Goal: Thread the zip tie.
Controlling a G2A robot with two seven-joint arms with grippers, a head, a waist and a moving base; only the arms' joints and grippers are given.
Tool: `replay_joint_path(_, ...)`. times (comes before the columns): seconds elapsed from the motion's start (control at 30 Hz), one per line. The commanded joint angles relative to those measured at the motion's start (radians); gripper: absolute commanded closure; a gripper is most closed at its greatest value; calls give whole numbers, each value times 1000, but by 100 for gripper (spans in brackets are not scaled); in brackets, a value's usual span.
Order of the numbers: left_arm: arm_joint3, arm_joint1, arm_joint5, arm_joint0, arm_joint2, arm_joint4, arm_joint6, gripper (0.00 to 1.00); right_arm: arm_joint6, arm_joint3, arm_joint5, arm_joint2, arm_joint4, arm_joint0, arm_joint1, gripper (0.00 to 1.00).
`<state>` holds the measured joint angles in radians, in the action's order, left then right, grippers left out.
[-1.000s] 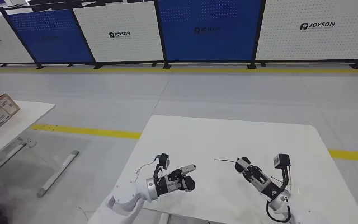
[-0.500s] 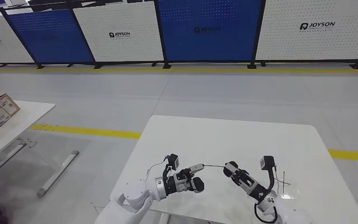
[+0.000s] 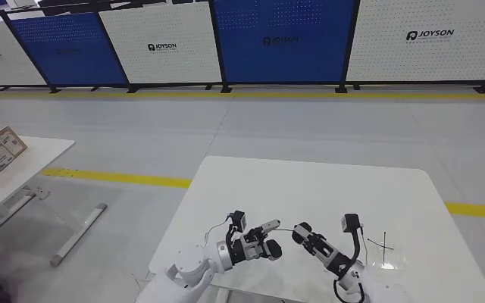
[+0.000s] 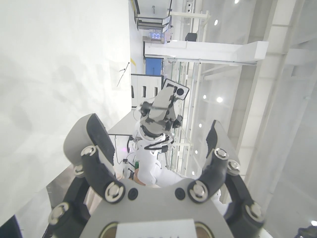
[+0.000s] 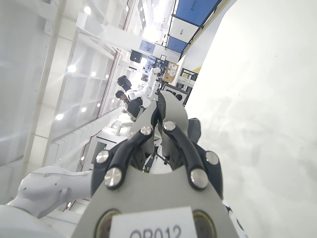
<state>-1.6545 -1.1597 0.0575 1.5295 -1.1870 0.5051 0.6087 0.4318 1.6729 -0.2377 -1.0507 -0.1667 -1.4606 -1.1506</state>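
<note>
L gripper (image 3: 270, 237) hangs just above the white table (image 3: 318, 178), jaws spread wide w/ nothing between them; in its own wrist view the two pads (image 4: 100, 139) stand well apart. R gripper (image 3: 301, 230) faces it nose to nose, near but not touching, its fingers (image 5: 162, 105) pressed together into one narrow tip. It pinches a thin black zip tie (image 3: 286, 228). The strip sticks out from the R fingertips toward the L gripper, and its free end reaches abt as far as the L gripper's light-coloured finger; can't tell if it touches. From the L wrist cam the tie (image 4: 154, 107) reads as a dark line across the R gripper's tip, straight ahead of the open L jaws and in line w/ the gap between them. More black zip ties (image 3: 383, 244) lie crossed on the table behind the R gripper, beside its arm, well apart from both grippers.
</note>
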Motion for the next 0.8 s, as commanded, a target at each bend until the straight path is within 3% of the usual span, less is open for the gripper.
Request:
replay_joint_path(0.0, 2, -2, 13, -4, 6, -7, -33, 0, -1, 0, 1, 0, 1, 0, 0, 100)
replay_joint_path(0.3, 1, -2, 13, -4, 7, -6, -40, 0, -1, 0, 1, 0, 1, 0, 0, 100)
replay_joint_path(0.5, -6, -4, 74, 0, 4, 28, -52, 0, -1, 0, 1, 0, 1, 0, 0, 100)
replay_joint_path(0.77, -6, -4, 74, 0, 4, 28, -52, 0, -1, 0, 1, 0, 1, 0, 0, 100)
